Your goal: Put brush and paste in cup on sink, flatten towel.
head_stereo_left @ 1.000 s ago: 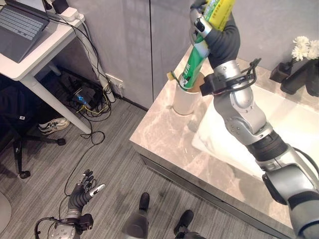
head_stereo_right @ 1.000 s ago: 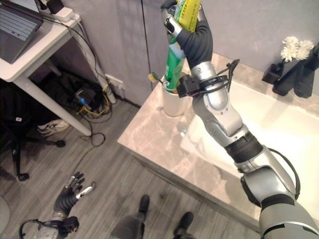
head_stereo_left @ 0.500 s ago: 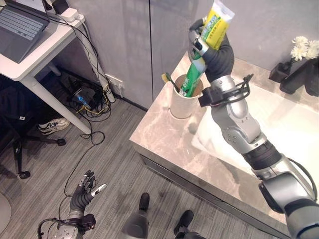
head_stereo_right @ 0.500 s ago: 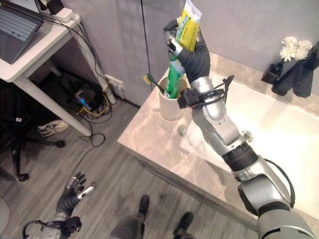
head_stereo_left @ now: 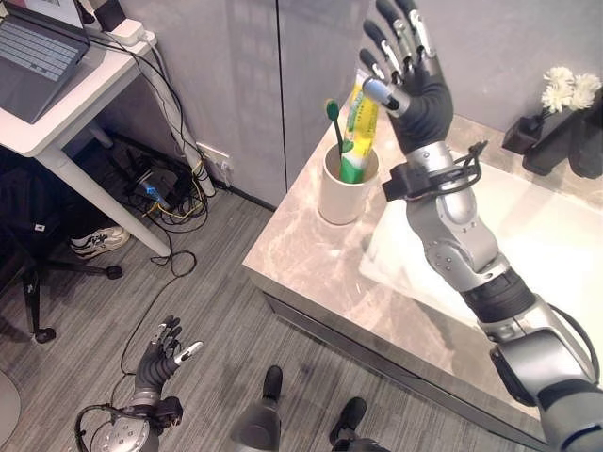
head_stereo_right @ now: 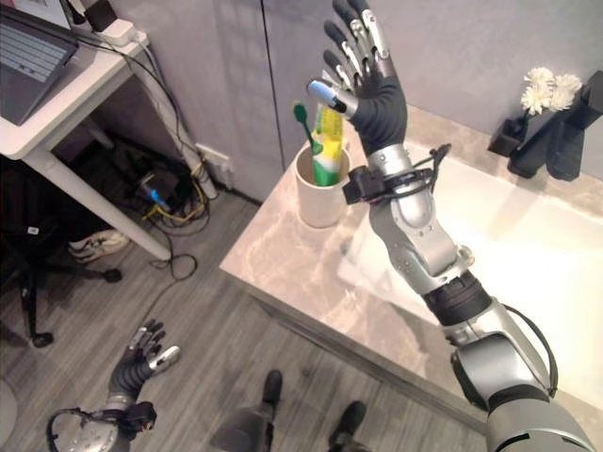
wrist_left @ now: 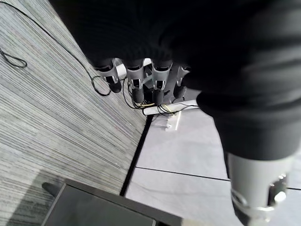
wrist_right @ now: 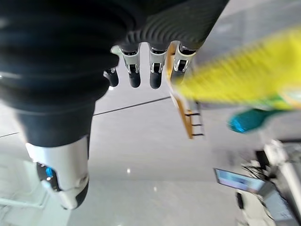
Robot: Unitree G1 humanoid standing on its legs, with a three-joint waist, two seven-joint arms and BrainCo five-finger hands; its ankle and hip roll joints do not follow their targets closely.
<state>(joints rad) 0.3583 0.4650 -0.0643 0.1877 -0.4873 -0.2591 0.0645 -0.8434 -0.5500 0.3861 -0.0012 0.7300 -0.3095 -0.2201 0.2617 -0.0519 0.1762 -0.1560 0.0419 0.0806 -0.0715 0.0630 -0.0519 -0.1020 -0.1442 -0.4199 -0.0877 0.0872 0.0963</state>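
Observation:
A cream cup (head_stereo_left: 346,195) stands on the marble sink counter (head_stereo_left: 311,254) near its far left corner. In it stand a green and yellow toothpaste tube (head_stereo_left: 357,132) and a green-headed toothbrush (head_stereo_left: 334,122). My right hand (head_stereo_left: 407,71) is raised just right of the tube, fingers spread straight, open and holding nothing. In the right wrist view the yellow tube (wrist_right: 244,75) and the brush head (wrist_right: 248,120) show past the fingers (wrist_right: 154,68). My left hand (head_stereo_left: 162,355) hangs low over the floor, fingers relaxed.
A white basin (head_stereo_left: 556,245) lies right of the cup. White flowers (head_stereo_left: 565,89) and dark holders (head_stereo_left: 556,141) stand at the counter's back right. A white desk (head_stereo_left: 66,104) with a laptop (head_stereo_left: 33,47) stands far left, cables (head_stereo_left: 160,188) under it.
The right hand let go of the toothpaste tube, which now stands in the cup, and spread its fingers upward. The toothbrush has tipped more upright in the cup.

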